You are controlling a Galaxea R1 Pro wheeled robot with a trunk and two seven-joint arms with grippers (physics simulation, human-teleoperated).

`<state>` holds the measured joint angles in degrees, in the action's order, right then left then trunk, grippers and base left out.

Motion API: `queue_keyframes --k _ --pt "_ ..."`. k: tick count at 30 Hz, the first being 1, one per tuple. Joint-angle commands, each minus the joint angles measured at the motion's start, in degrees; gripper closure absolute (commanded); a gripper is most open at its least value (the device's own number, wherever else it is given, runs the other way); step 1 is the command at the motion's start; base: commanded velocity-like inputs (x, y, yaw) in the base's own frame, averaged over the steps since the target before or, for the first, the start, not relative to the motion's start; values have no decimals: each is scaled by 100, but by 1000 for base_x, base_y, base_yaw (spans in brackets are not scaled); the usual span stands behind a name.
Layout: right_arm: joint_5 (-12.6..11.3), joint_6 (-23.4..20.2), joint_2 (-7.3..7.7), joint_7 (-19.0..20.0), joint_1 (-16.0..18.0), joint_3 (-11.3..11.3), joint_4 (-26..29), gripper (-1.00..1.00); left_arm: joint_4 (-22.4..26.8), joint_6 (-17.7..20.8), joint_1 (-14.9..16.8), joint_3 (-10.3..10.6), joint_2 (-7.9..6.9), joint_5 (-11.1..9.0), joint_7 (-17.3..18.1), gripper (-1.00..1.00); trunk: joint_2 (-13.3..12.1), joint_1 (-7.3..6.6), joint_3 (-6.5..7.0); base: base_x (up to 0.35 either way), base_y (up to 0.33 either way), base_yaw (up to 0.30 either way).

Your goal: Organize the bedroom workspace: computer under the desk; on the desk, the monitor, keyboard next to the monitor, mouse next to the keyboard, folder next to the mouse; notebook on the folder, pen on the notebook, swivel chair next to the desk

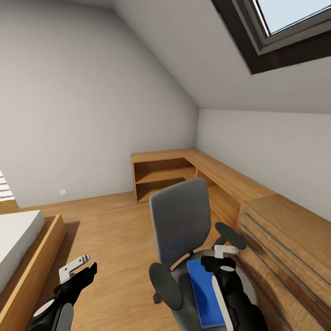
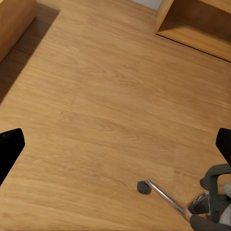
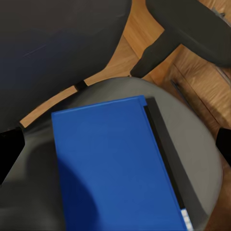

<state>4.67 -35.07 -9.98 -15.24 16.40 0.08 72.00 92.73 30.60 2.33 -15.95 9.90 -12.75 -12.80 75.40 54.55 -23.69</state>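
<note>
Folder, thin, flat and bright blue (image 1: pixel 205 294), lies on the seat of the grey upholstered swivel chair (image 1: pixel 180 225). Right gripper (image 1: pixel 220 258) hovers just above it, fingers spread apart and empty. Left gripper (image 1: pixel 78 267) hangs over the light wood floor (image 1: pixel 115 230), fingers likewise open.

I'm looking into an attic bedroom (image 1: pixel 92 92) of a home: pale grey walls run up into a sloped ceiling with a dark-framed skylight (image 1: pixel 285 32) showing sky. At my left I see the corner of a bed (image 1: pixel 20 239) with a white mattress in a light wood frame. Warm wood floor (image 2: pixel 106 110) spreads below, low wooden shelves (image 1: pixel 161 177) wrap the far corner, a drawer chest (image 1: pixel 294 248) stands right, and a grey swivel chair (image 1: pixel 181 220) sits in front
</note>
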Motion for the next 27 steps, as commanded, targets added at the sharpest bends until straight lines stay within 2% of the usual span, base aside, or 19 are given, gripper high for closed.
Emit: queue_keyframes --k 1,10,16,18,24,27 --pt "49 -42 -2 5 4 1 -1 -100 8 24 5 -4 3 -61 -38 -100 46 23 -25 0 0 0" --pt "51 -20 -2 10 4 -6 -35 -100 8 24 5 -18 3 -61 -38 -100 407 220 -187 0 0 0" --pt "51 290 -2 20 4 -18 -50 -100 8 25 5 -20 -2 -61 -38 -100 647 352 -295 0 0 0" --pt "51 522 -1 24 4 -25 -124 -100 8 24 5 -21 -4 -61 -38 -100 728 396 -330 0 0 0" --pt "35 1018 232 29 7 -40 -489 -100 8 24 5 -22 -4 -61 -38 -100 968 528 -438 0 0 0" --pt "22 1542 383 56 52 -102 -1184 -100 8 25 5 -21 -5 -61 -38 -100 1089 594 -492 0 0 0"
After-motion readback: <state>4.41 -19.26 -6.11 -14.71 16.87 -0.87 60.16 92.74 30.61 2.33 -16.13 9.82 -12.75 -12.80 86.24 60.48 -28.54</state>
